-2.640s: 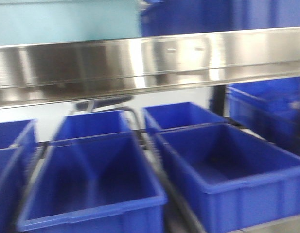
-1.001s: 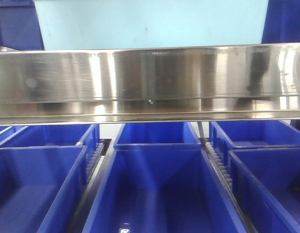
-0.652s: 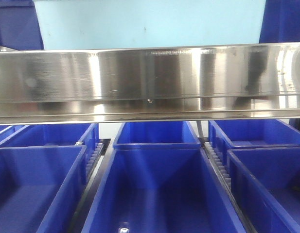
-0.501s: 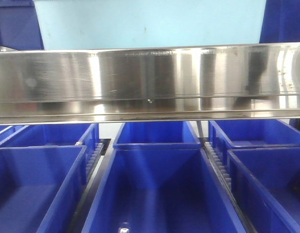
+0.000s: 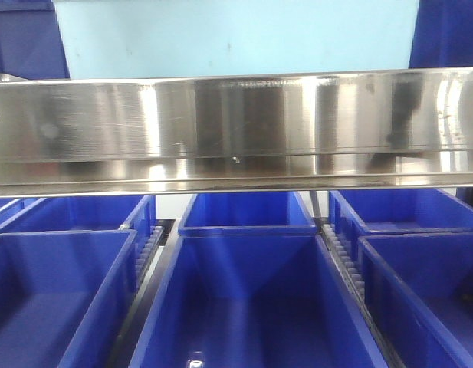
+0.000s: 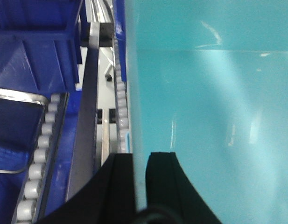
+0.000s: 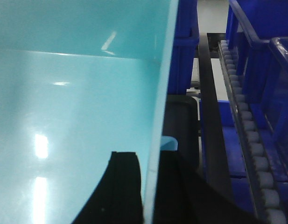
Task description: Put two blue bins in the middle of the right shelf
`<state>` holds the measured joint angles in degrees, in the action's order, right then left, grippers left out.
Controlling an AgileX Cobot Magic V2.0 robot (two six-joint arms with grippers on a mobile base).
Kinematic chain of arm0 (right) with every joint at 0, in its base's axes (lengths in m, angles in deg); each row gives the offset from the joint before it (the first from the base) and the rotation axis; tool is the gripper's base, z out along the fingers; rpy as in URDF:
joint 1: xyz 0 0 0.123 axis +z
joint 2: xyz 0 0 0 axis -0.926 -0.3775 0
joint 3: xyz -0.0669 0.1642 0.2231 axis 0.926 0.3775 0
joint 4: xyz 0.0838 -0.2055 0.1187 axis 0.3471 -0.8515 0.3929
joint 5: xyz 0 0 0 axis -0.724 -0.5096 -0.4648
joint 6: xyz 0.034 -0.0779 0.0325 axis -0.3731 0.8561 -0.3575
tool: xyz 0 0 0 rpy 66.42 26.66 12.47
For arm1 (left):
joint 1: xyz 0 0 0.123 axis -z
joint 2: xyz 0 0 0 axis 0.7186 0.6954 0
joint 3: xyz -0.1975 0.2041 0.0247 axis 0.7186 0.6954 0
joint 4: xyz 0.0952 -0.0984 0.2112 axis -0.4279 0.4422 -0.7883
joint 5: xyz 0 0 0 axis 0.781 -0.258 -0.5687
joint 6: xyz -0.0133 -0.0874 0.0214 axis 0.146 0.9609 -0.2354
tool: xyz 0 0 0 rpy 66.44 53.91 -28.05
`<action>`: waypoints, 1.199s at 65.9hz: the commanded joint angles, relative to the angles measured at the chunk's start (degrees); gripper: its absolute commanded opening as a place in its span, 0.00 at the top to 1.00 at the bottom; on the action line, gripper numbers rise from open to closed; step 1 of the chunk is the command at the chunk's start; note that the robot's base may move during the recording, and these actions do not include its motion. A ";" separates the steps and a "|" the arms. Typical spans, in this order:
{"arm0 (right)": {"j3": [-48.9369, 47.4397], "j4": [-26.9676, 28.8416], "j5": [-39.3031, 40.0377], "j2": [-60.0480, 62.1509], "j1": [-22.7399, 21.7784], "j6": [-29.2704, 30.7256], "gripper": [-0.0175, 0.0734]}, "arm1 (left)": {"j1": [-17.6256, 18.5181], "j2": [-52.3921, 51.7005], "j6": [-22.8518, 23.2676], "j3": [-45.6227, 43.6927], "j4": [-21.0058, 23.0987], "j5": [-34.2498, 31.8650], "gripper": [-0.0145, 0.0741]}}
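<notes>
A light blue bin is held between my two grippers. The left wrist view shows its smooth wall (image 6: 204, 93), and my left gripper (image 6: 140, 157) is shut on the bin's thin left edge, one black finger on each side. In the right wrist view the bin (image 7: 78, 93) fills the left half, with my right gripper (image 7: 151, 161) shut on its right edge. From the front, a light blue surface (image 5: 236, 38) of the same colour shows above the steel shelf rail (image 5: 236, 130). No gripper appears in the front view.
Below the rail, dark blue bins stand in rows: one in the middle (image 5: 251, 307), one left (image 5: 52, 291), one right (image 5: 428, 291). Roller tracks (image 6: 41, 154) (image 7: 251, 135) run between them. More dark blue bins (image 5: 25, 38) sit at the upper corners.
Since 2.6 s ago the front view has swung from a blurred, slanted look at the bins to a square-on one. Over the last second nothing has visibly moved.
</notes>
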<state>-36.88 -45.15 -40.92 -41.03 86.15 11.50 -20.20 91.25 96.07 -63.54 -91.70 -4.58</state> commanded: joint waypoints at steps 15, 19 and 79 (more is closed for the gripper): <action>1.20 -9.92 10.02 -2.83 0.07 -5.67 0.98 | -1.29 -0.48 4.42 11.64 -2.99 -21.01 0.96; 2.91 -10.20 11.38 -2.83 0.07 -6.90 0.98 | -2.21 -0.48 5.25 12.61 -2.72 -22.19 0.96; 13.53 -11.48 19.10 -3.79 -2.72 -12.13 0.98 | -4.71 -0.39 5.52 23.92 2.01 -31.92 0.96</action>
<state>-24.56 -55.67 -25.57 -44.59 83.53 0.64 -25.27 91.57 101.68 -40.63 -89.86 -32.61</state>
